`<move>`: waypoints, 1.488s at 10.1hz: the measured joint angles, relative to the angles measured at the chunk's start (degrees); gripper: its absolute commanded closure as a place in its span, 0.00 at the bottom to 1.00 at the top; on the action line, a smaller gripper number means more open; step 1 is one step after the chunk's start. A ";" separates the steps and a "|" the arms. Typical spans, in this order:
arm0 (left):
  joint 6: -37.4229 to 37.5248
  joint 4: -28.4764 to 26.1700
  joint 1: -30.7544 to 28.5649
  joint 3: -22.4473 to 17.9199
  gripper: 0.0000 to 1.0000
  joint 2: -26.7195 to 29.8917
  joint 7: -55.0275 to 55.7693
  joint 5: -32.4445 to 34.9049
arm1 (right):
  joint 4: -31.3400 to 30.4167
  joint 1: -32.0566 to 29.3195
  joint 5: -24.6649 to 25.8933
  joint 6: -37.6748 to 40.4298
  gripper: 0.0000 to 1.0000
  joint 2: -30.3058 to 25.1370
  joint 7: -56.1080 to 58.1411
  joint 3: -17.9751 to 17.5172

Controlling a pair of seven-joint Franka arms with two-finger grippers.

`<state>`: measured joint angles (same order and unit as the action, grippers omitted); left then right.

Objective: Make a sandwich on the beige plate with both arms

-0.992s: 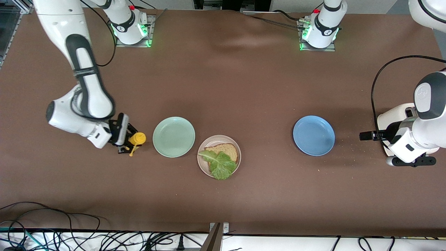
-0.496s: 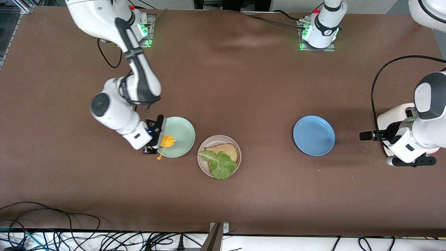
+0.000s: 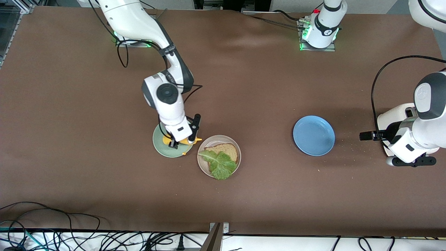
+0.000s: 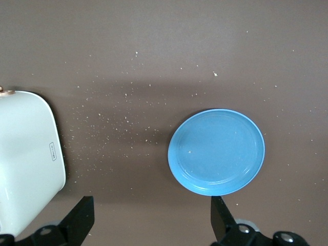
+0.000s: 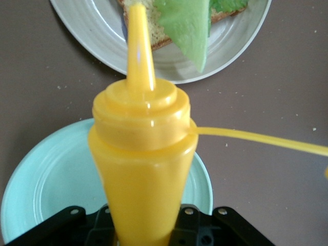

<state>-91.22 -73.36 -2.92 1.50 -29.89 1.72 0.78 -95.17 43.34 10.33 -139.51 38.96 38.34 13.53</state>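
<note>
Front view shows the right gripper (image 3: 182, 138) over the mint plate (image 3: 163, 144), fingers clamped on a yellow squeeze bottle (image 3: 190, 140) whose nozzle points toward the beige plate (image 3: 237, 158). That round, shallow plate lies just beside the mint one, slightly nearer the camera, and holds one brown bread slice (image 3: 228, 150) with a ruffled green lettuce leaf (image 3: 220, 164) draped over it and past the rim. In the right wrist view the bottle (image 5: 141, 154) is smooth, glossy plastic with a tapered tip and a thin cap strap. A glossy blue plate (image 3: 313, 135) lies toward the left arm's end, apart from the others. The left gripper (image 4: 151, 225) waits with fingers wide above the crumb-dusted brown surface (image 3: 244, 87), a white rounded box (image 4: 25, 159) beside it.
</note>
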 measured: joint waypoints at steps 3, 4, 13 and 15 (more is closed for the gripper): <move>0.00 -0.01 -0.01 -0.01 0.00 0.00 0.00 0.00 | 7.17 4.79 15.49 13.29 1.00 4.62 -17.63 -0.03; 0.00 -0.01 -0.02 -0.01 0.00 0.00 0.00 0.00 | 9.74 6.44 17.56 15.92 1.00 6.63 -20.84 0.00; 0.00 -0.02 -0.21 -0.12 0.00 0.00 0.01 0.01 | 14.41 5.89 15.28 19.31 1.00 6.07 -16.08 3.76; 0.00 -0.02 -1.17 -0.32 0.00 0.00 0.01 3.25 | 14.72 3.58 6.97 20.45 1.00 2.43 -5.58 6.21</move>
<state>-91.22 -73.38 -4.09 1.18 -29.89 1.73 4.03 -80.45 46.93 17.29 -119.05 41.39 32.76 19.74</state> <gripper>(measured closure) 0.000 0.824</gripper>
